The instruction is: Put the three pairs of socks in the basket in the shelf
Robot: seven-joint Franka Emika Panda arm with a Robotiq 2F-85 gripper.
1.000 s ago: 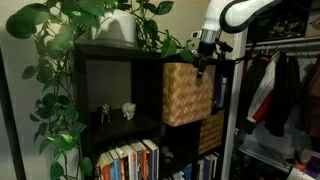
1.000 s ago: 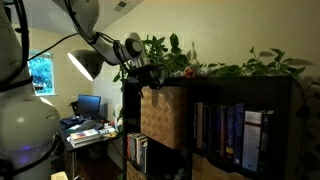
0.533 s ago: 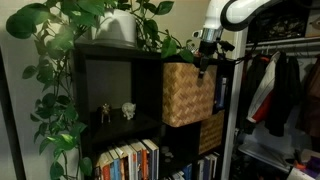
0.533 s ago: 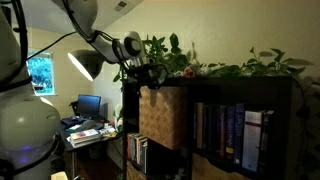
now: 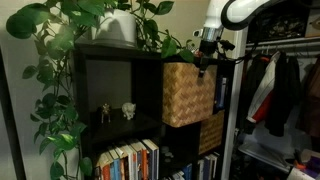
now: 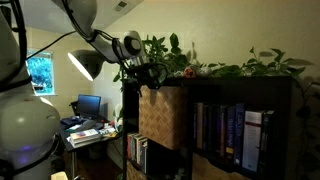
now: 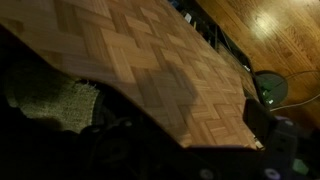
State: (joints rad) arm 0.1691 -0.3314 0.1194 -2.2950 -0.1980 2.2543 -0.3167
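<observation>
The tan woven wicker basket (image 5: 186,92) fills an upper compartment of the tall black shelf (image 5: 110,75) and sticks out a little at the front. It shows in both exterior views (image 6: 160,115). My gripper (image 5: 204,60) hangs at the basket's top front edge, also in an exterior view (image 6: 141,76). In the wrist view the basket's woven side (image 7: 160,60) crosses the middle of the frame. A pale green knitted piece (image 7: 50,100), like a sock, lies in shadow at the left. My jaws are lost in the dark.
Leafy plants (image 5: 70,25) stand on top of the shelf. Another woven basket (image 5: 211,131) sits in the compartment below a row of books. A clothes rack with hanging garments (image 5: 280,90) stands beside the shelf. Books (image 6: 235,135) fill other compartments. A desk with a lamp (image 6: 85,65) stands behind.
</observation>
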